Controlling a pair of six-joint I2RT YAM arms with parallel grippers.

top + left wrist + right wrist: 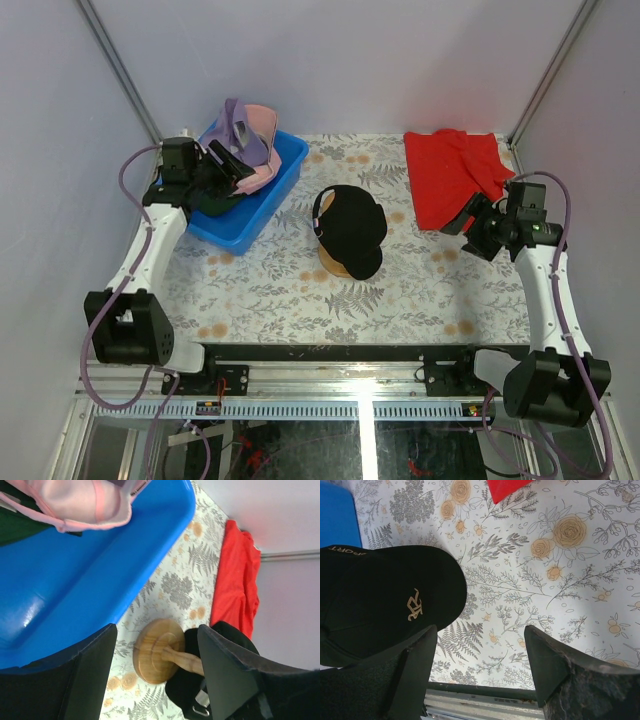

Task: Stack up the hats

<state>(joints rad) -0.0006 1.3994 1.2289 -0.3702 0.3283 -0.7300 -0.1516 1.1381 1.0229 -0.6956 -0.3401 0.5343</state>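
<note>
Hovering partly open above the far-left blue bin (pixel 286 172), the left gripper (pixel 156 628) may pinch the pink cap (pixel 262 122) and lavender cap (pixel 236 119) together.

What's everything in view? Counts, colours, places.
Blue bin: 1, blue, far left.
Wooden stand: 1, tan, centre.
Black cap: 1, gold emblem, on the stand; "SPORT" lettering at its edge, maybe a second cap underneath.
Pink cap: 1, pink, in the bin.
Lavender cap: 1, lavender, in the bin by the pink.
Red cloth: 1, red, far right.
Table: 1, floral print.
Left gripper: black, open, over the bin.
Right gripper: black, open, beside the red cloth.
</note>
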